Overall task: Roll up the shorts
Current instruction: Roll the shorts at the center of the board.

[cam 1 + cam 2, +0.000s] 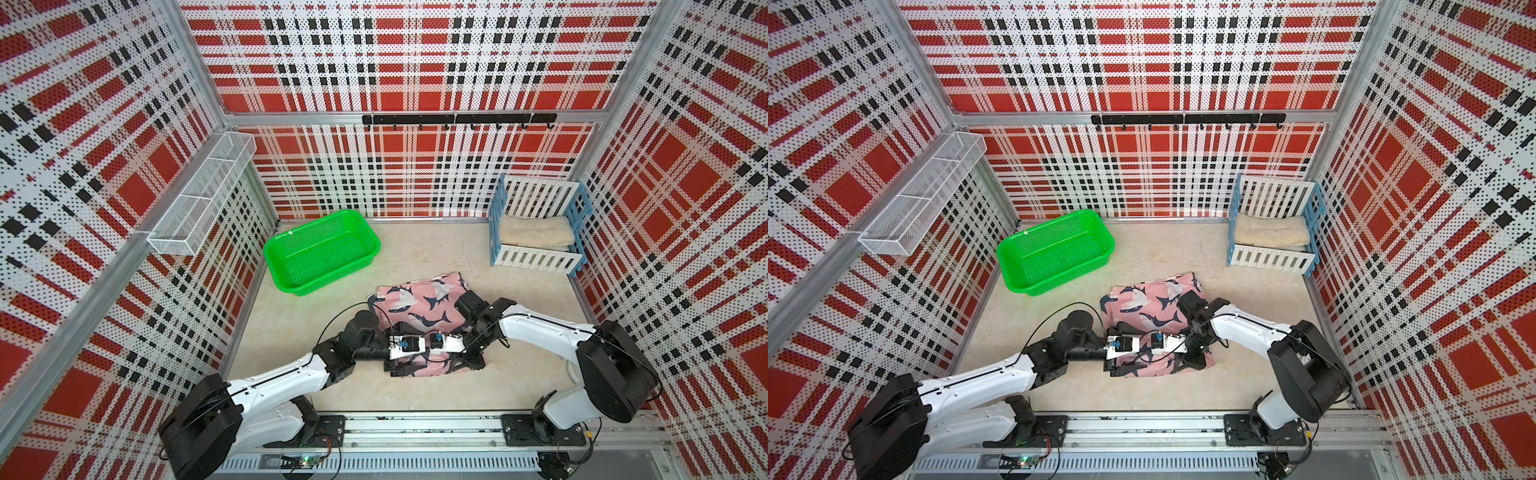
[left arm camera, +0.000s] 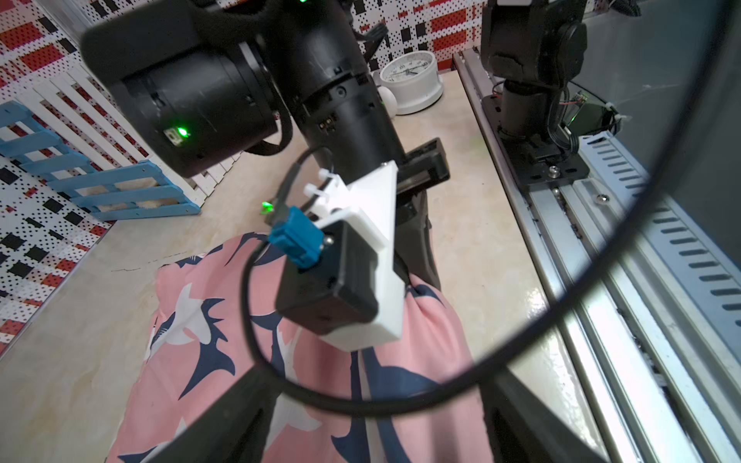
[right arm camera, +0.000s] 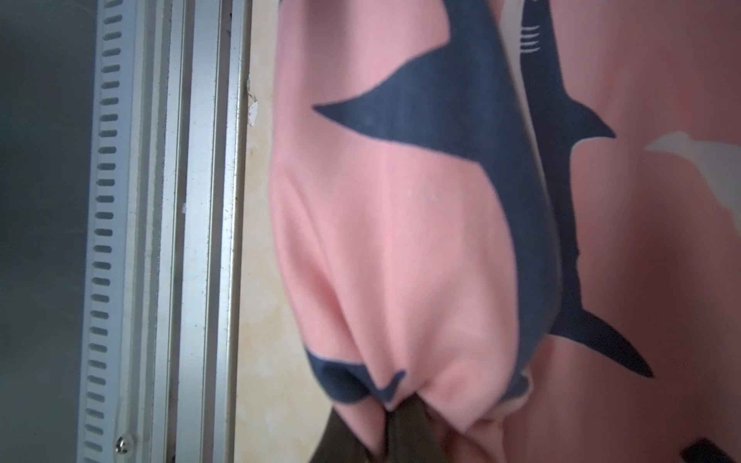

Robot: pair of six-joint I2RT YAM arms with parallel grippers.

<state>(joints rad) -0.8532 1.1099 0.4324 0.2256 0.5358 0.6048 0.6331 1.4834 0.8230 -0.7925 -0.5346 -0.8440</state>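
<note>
Right gripper (image 3: pixel 395 417) clamped on a bunched fold of the shorts (image 1: pixel 419 301). Left gripper (image 2: pixel 381 377) jaws apart, raised above the shorts. Shorts lie mid-table, fold side toward the rail (image 3: pixel 208 240). Fabric looks light, limp and stretchy, so the roll will likely spring loose. Pinch through all layers at the 2 ends of the fold.

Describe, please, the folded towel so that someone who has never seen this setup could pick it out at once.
Look to the far right corner of the table, where a blue-and-white slatted crate stands. The towel lies folded inside it. It is plain cream and fluffy, unlike the pink shark-printed shorts in the middle of the table.
</note>
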